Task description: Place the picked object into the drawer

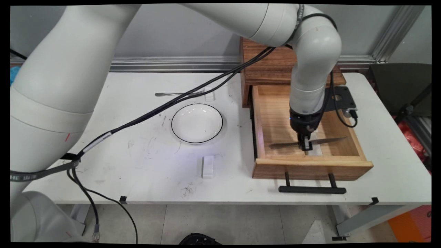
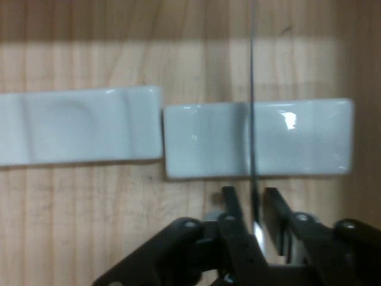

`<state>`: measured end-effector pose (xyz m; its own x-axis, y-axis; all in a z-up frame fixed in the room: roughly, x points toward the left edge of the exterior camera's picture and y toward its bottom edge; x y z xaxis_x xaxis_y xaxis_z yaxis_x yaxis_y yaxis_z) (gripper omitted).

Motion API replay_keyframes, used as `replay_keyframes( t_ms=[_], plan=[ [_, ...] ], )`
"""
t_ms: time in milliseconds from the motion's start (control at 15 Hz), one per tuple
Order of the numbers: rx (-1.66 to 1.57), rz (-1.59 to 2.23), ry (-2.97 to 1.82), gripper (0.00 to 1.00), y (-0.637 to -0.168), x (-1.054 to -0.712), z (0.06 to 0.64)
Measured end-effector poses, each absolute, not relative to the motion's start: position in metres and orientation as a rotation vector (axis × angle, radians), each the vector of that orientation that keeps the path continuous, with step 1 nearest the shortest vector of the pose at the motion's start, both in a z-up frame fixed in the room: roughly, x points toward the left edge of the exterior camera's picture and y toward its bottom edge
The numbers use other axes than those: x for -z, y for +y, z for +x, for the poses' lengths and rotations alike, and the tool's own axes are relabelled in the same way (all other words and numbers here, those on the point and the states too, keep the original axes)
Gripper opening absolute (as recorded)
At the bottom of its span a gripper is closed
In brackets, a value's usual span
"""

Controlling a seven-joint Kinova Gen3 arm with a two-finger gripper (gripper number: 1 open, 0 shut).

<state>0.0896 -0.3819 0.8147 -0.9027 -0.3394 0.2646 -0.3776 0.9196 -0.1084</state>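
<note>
I see the gripper (image 1: pixel 305 146) clamped on a knife (image 1: pixel 327 140), apparently clear of the open drawer's (image 1: pixel 311 167) walls.

White plate (image 1: pixel 197 123), spoon (image 1: pixel 168 94) behind it, small white rest (image 1: pixel 208 166) in front, on white table (image 1: pixel 137 172).

A wooden drawer (image 1: pixel 344 162) stands pulled out of a brown wooden cabinet (image 1: pixel 265 69) at the white table's (image 1: pixel 144 179) back-right, and in it a long metal knife (image 1: pixel 327 140) lies crosswise near the drawer's front wall, over two white ceramic rests (image 2: pixel 77 134) set end to end. The black two-finger gripper (image 1: pixel 305 147) reaches down into the drawer, its fingers closed on either side of the knife's middle. Left of the drawer, a white round plate with a dark rim (image 1: pixel 197 123) sits mid-table, with a metal spoon (image 1: pixel 168 94) on a small white rest (image 1: pixel 209 94) behind it towards the back edge and a small white rectangular block (image 1: pixel 207 166) before it towards the front edge.
</note>
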Motion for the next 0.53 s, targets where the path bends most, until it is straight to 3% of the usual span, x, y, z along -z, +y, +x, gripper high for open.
replay_keyframes(
  t_ms=[67, 533],
  plan=[
    [-0.229, 0.535, -2.836, 1.00, -0.381, -0.816, 0.091],
    [-0.237, 0.489, -2.800, 1.00, -0.382, -0.834, 0.092]
  ],
)
